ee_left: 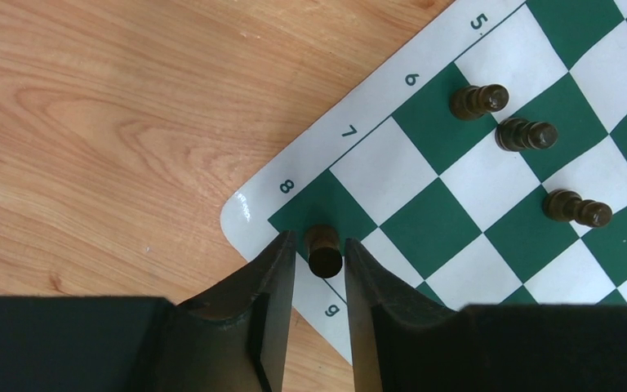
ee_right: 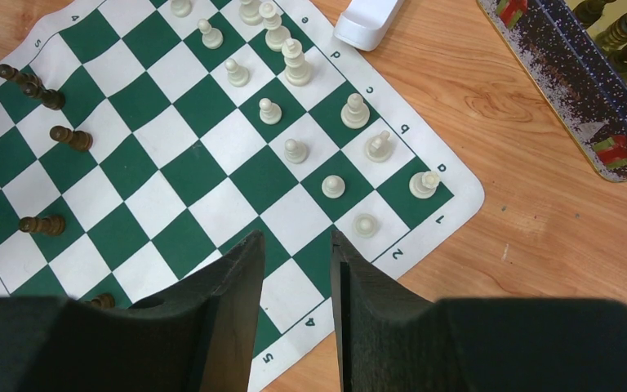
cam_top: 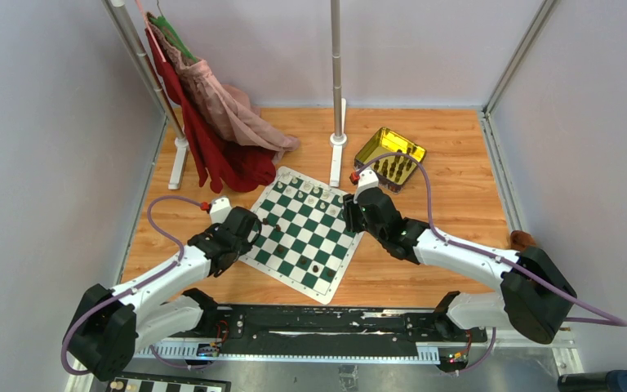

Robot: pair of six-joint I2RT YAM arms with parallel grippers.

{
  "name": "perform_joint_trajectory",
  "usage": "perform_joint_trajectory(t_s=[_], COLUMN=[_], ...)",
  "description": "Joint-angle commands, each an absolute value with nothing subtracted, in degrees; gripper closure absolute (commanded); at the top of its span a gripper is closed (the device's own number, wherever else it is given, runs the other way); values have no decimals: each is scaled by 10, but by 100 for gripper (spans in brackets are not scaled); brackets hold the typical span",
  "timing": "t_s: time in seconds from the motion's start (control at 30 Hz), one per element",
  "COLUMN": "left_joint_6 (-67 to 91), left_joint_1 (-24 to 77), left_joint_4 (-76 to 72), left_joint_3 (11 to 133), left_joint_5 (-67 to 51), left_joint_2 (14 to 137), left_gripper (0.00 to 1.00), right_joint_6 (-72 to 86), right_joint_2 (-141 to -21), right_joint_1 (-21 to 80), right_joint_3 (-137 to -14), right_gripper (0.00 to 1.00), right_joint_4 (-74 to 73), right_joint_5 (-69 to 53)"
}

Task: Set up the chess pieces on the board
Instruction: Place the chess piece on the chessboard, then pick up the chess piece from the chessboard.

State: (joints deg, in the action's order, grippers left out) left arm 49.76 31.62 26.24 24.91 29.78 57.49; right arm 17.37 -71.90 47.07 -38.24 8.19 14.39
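Note:
The green-and-white board (cam_top: pixel 302 237) lies at an angle on the wooden table. My left gripper (cam_top: pixel 249 224) is low over the corner marked 8. In the left wrist view its jaws (ee_left: pixel 318 239) stand slightly apart around a dark chess piece (ee_left: pixel 324 251) upright on the corner square, with a thin gap on each side. Three more dark pieces (ee_left: pixel 526 135) stand further along the board (ee_left: pixel 457 220). My right gripper (cam_top: pixel 351 214) hovers open and empty (ee_right: pixel 295 234) above the board's right edge (ee_right: pixel 212 155). Several white pieces (ee_right: pixel 296 64) stand in two rows there, and dark pieces (ee_right: pixel 71 138) at the left.
A tin with a yellow inside holding dark pieces sits behind the board's right corner; its patterned wall (ee_right: pixel 571 82) shows in the right wrist view. A pole's white foot (cam_top: pixel 338 159) touches the board's far edge. Clothes (cam_top: pixel 212 122) hang on a rack at back left.

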Motion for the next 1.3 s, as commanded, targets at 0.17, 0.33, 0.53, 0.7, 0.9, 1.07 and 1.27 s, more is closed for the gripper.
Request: perform_joint_trajectory(t_s=[0.17, 0.33, 0.53, 0.7, 0.9, 1.07, 1.27], left_joint_6=[501, 497, 462, 418, 387, 361, 345], left_joint_1=[312, 312, 312, 312, 312, 312, 309], left_joint_4=[263, 287, 281, 237, 187, 139, 93], left_joint_3=[250, 268, 291, 303, 322, 331, 341], left_joint_5=[311, 318, 318, 301, 298, 304, 298], left_joint_2=[569, 543, 494, 499, 560, 615, 673], left_gripper=[59, 57, 50, 40, 36, 36, 42], right_joint_6=[183, 183, 185, 185, 185, 184, 182], right_joint_2=[-723, -723, -725, -722, -723, -723, -726], right_joint_1=[462, 462, 462, 463, 463, 462, 462], right_joint_3=[-375, -375, -374, -374, -374, -373, -374], right_gripper=[60, 60, 60, 60, 61, 60, 60], right_joint_4=[96, 97, 98, 98, 98, 98, 98], right_joint_5=[136, 136, 135, 137, 138, 141, 142])
